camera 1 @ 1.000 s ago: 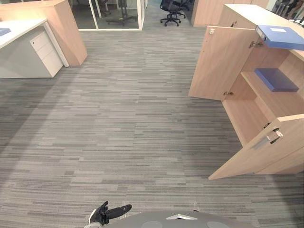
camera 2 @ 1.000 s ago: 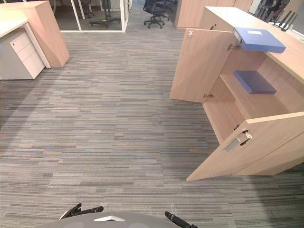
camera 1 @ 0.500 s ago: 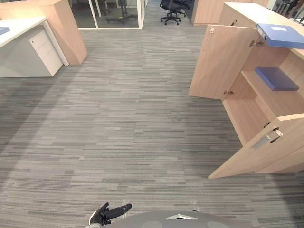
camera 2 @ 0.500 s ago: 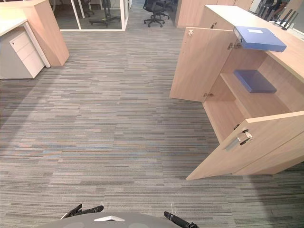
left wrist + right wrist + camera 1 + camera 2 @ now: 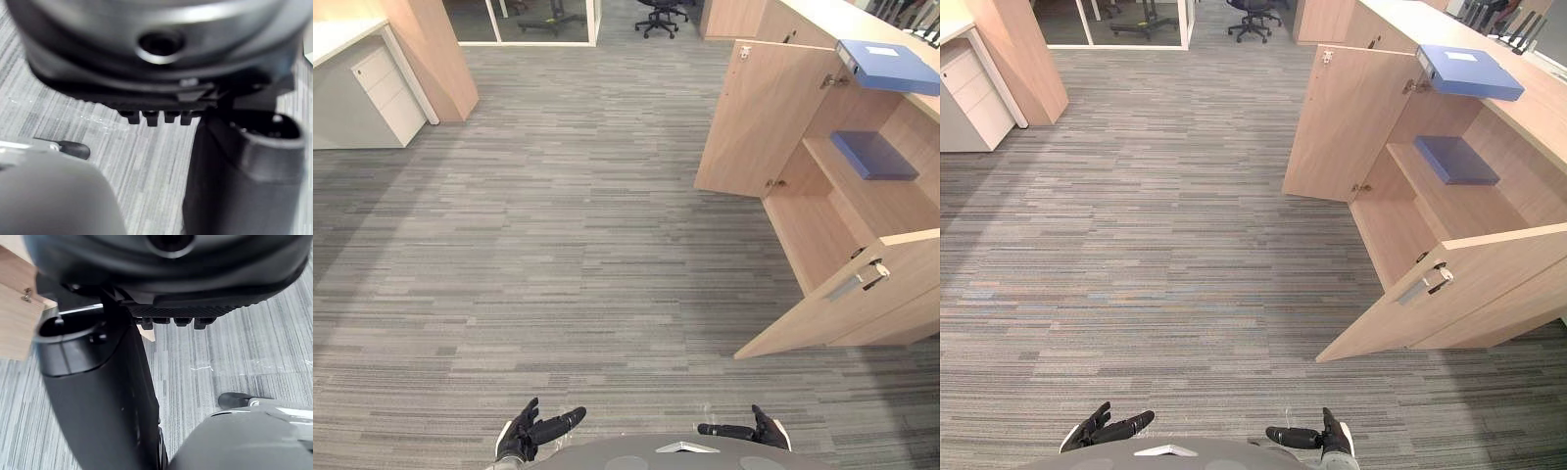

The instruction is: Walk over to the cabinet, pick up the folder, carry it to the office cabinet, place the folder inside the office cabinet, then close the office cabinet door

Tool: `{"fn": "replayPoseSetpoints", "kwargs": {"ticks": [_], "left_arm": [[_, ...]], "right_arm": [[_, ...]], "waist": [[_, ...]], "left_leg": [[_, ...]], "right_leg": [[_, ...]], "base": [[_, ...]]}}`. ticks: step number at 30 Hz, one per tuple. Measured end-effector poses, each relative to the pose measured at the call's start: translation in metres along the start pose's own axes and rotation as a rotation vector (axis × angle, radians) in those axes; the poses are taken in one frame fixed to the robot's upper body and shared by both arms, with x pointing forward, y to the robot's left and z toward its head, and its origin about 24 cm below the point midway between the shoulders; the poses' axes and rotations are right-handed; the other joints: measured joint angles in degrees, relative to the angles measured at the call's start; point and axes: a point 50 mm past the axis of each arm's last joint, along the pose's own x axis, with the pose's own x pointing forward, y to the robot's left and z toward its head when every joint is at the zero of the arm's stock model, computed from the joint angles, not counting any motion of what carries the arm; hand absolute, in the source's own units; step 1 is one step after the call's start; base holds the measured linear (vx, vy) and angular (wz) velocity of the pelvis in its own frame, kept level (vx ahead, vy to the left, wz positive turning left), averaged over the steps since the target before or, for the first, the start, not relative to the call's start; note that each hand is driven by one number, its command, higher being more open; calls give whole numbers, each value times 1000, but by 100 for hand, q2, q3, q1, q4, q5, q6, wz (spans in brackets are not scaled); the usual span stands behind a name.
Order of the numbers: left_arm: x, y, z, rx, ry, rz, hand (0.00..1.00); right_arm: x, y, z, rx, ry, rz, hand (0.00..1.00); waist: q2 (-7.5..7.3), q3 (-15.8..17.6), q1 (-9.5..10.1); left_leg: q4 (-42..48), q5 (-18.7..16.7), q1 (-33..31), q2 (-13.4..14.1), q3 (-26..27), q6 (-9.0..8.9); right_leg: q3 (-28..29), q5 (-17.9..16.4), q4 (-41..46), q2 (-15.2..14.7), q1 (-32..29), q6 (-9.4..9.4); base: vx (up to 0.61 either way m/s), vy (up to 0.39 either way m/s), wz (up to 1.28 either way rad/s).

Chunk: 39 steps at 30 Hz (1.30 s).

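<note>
Two hands low over the carpet (image 5: 558, 245), left hand (image 5: 536, 432) and right hand (image 5: 751, 431), both released, fingers stretched out, grasping nothing. Well apart from both, at the front edge atop the open cabinet (image 5: 759, 117), one blue folder (image 5: 886, 67); inside on the shelf (image 5: 871, 201), a second blue folder (image 5: 873, 155).

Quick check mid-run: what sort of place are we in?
Likely an office: a wooden cabinet with open doors, a blue folder on its top, a white drawer unit, and a wheeled chair far ahead.
</note>
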Motion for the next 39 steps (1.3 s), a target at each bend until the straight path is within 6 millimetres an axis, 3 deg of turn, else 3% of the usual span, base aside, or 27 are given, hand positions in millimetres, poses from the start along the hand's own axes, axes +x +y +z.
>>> {"fn": "replayPoseSetpoints", "kwargs": {"ticks": [5,12,14,17,18,19,20,22,24,26,27,28,29,30,32,34,35,37,38,39], "left_arm": [[1,-2,7,131,-26,-5,100],[2,-1,9,135,-28,-2,100],[3,1,12,116,-36,19,100],[2,4,10,36,-28,60,100],[3,6,13,24,-36,69,100],[2,9,19,6,-63,83,100],[2,9,20,-20,-75,92,100],[2,6,20,-55,-75,97,100],[3,3,20,-66,-79,98,100],[4,-4,20,-82,-77,91,100],[5,-6,19,-87,-74,89,100],[5,-6,17,-89,-62,89,100],[6,-7,16,-90,-57,89,100],[8,-5,21,-81,-68,93,100],[11,-2,29,-61,-83,99,100],[13,-2,26,-61,-62,99,100],[13,-1,19,-53,-34,104,100],[13,1,16,-35,-15,103,100],[14,1,14,-14,4,98,100],[15,0,12,-4,15,93,100]], "right_arm": [[0,0,0,-19,0,4,100],[2,1,-4,28,32,50,100],[3,2,-2,39,34,60,100],[3,1,2,62,14,62,100],[3,3,3,59,11,66,100],[3,5,5,60,4,67,100],[4,4,5,64,6,60,100],[4,1,5,59,10,47,100],[7,-2,10,52,5,40,100],[11,-11,15,35,6,19,100],[12,-13,16,30,9,14,100],[13,-13,15,28,27,10,100],[14,-14,15,25,31,8,100],[15,-11,14,28,45,15,100],[16,-6,17,33,45,31,100],[18,-8,19,56,47,23,100],[18,-10,20,82,48,15,100],[19,-11,22,103,38,11,100],[20,-13,28,120,13,7,100],[21,-15,33,117,-5,5,100]], "waist": [[-14,-8,-3],[-47,11,-6],[-18,71,3],[29,233,28],[-12,260,25],[-79,315,39],[-121,350,100],[-68,381,172],[-20,432,173],[191,511,180],[254,522,180],[263,522,194],[286,493,229],[128,484,262],[-7,400,261],[-35,382,337],[-19,369,236],[-17,378,125],[6,412,31],[33,425,-20]], "left_leg": [[17,-10,10,3,19,-7],[285,-137,-135,42,31,-22],[1172,-613,-585,176,35,-79],[2797,-1283,-1047,697,210,-310],[3235,-1272,-1212,776,287,-316],[4217,-1151,-1726,910,385,-281],[4546,-1281,-2031,925,434,-204],[4249,-1320,-2332,867,483,-234],[3391,-1091,-2502,768,460,-287],[1962,-528,-2542,722,402,-422],[1683,-374,-2530,738,392,-447],[1591,266,-2445,667,502,-438],[1613,399,-2428,579,540,-348],[1792,334,-2475,398,640,-130],[2016,51,-2576,155,738,145],[1840,-75,-2178,-43,1023,338],[1629,-183,-1719,-214,1090,460],[1405,-309,-1248,-352,1122,571],[1302,-416,-897,-399,1116,588],[1241,-443,-711,-400,1103,598]], "right_leg": [[13,5,0,-1,8,-4],[11,19,1,20,2,-14],[-14,-100,163,93,-84,-134],[-69,-563,733,391,-108,-397],[-77,-621,804,398,-99,-442],[-66,-740,962,385,-98,-504],[-45,-825,1062,306,-72,-509],[11,-923,1137,135,-46,-466],[34,-1022,1138,-74,20,-344],[181,-1180,1119,-274,53,-95],[205,-1222,1108,-303,74,-27],[296,-1326,1068,-447,143,108],[329,-1362,1028,-550,182,143],[380,-1383,1015,-733,203,130],[483,-1202,1224,-1004,51,273],[722,-1074,2252,-1247,-331,411],[639,-769,3438,-1455,-689,545],[276,-341,4928,-1778,-1185,140],[-287,-492,6114,-2060,-1560,-235],[-628,-599,6502,-2157,-1661,-382]], "base": [[-23,-11,-1],[-45,-24,0],[-30,-36,-5],[-18,-60,-11],[-14,-69,4],[48,-45,2],[74,-28,-4],[136,81,-10],[197,153,-7],[269,257,-20],[358,343,-28],[334,299,-24],[430,345,-37],[421,283,-29],[409,260,-20],[494,319,-38],[481,307,-25],[327,206,-6],[265,152,-4],[323,170,-3]]}}
